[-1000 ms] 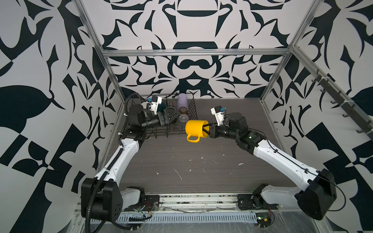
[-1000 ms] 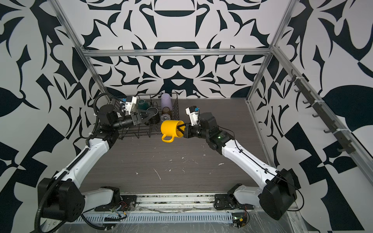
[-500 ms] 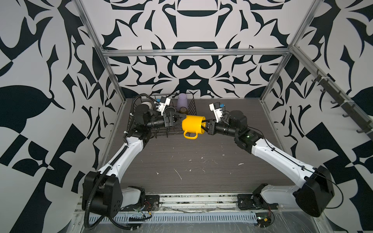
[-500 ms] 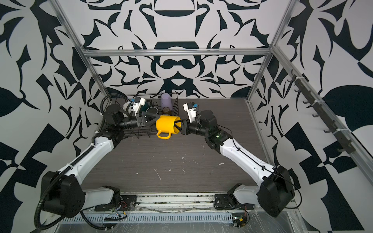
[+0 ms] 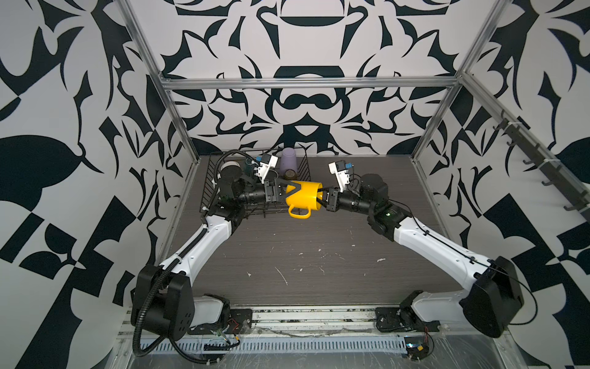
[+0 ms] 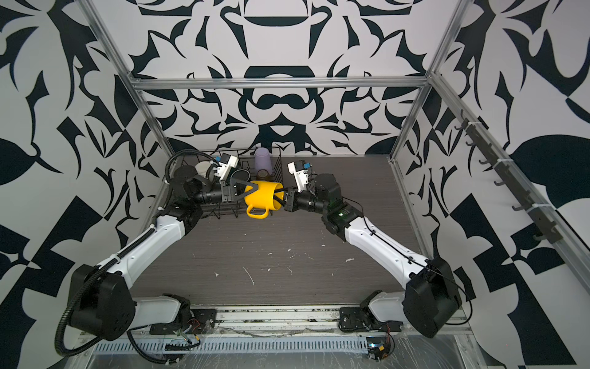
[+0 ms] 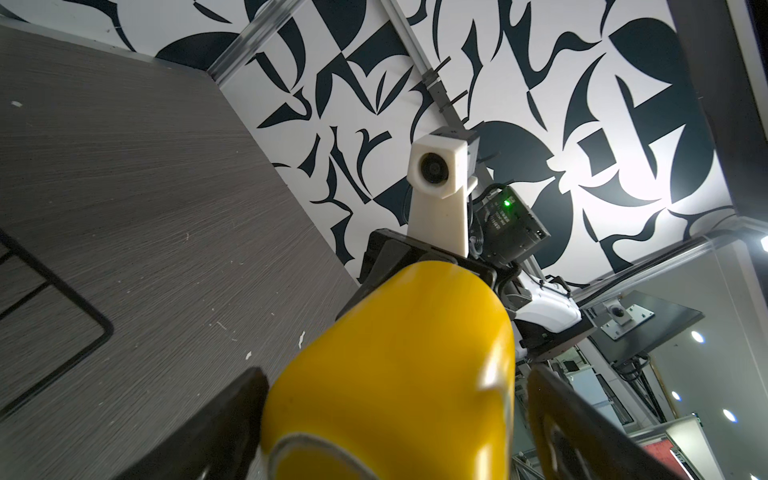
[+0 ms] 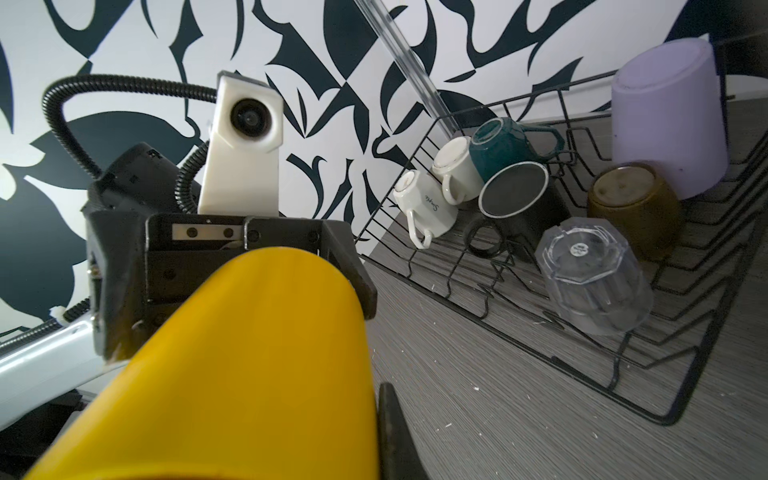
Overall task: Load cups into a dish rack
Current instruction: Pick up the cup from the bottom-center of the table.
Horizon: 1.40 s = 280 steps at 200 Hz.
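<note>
A yellow mug [image 5: 303,198] [image 6: 263,196] hangs on its side above the table, handle down, just in front of the dish rack [image 5: 210,179]. My right gripper [image 5: 321,196] [image 8: 374,415] is shut on its rim, one finger inside and hidden. My left gripper [image 5: 292,193] [image 7: 395,399] stands open, with its fingers [image 7: 232,411] on either side of the mug's base; a gap shows at one side. In the right wrist view the rack [image 8: 623,365] holds upturned cups: a lilac tumbler [image 8: 669,124], teal mug [image 8: 503,141], black mug [image 8: 515,191], two cream mugs [image 8: 424,203], an olive glass [image 8: 631,203] and a clear glass [image 8: 594,274].
The rack sits in the far left corner against the patterned walls and the metal frame post [image 5: 178,127]. Dark wood-grain tabletop [image 5: 319,262] spreads in front, flecked with white scraps. Hooks on a rail [image 5: 542,166] line the right wall.
My right arm carried the yellow mug left and back toward the rack. My left gripper swung from the rack to the mug's base and now straddles it.
</note>
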{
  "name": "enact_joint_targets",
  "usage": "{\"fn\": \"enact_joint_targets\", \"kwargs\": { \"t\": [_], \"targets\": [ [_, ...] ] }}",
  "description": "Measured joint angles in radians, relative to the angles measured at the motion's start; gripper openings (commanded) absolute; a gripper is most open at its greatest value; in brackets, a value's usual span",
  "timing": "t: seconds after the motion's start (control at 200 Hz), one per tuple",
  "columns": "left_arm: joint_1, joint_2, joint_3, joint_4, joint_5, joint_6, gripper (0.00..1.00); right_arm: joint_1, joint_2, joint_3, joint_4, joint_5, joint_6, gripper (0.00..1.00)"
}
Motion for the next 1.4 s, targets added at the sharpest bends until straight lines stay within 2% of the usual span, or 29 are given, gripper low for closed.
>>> {"fn": "enact_joint_targets", "kwargs": {
  "t": [0.34,0.55,0.67,1.4],
  "targets": [
    [-0.021,0.078,-0.012,0.317,0.067,-0.219,0.99,0.004,0.029,0.000,0.100,-0.039,0.029,0.00],
    [-0.031,0.146,-0.021,0.578,0.101,-0.413,0.96,0.010,0.046,0.001,0.136,-0.048,0.028,0.00],
    [-0.031,0.172,-0.021,0.659,0.104,-0.475,0.96,0.010,0.052,0.010,0.135,-0.053,0.024,0.00],
    [-0.024,0.174,-0.034,0.718,0.106,-0.515,0.97,-0.012,0.072,0.046,0.114,-0.101,-0.043,0.00]
  ]
}}
